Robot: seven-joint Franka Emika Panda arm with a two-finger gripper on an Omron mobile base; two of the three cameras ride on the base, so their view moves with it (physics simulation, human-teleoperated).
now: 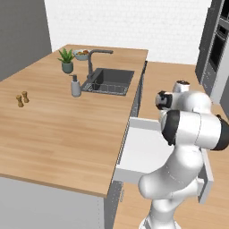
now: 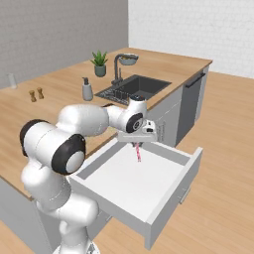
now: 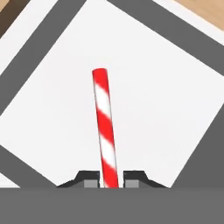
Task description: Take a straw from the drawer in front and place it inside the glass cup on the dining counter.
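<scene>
Open drawer (image 2: 149,208), straw (image 3: 105,131) clamped in tool (image 3: 110,179)

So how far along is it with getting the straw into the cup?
Done: the drawer is pulled open and the gripper is shut on the straw, which hangs from it over the white drawer floor. In hand: carrying the straw away from the drawer. Left: bringing it across the wooden counter to the glass cup at the far edge and dropping it inside.
</scene>
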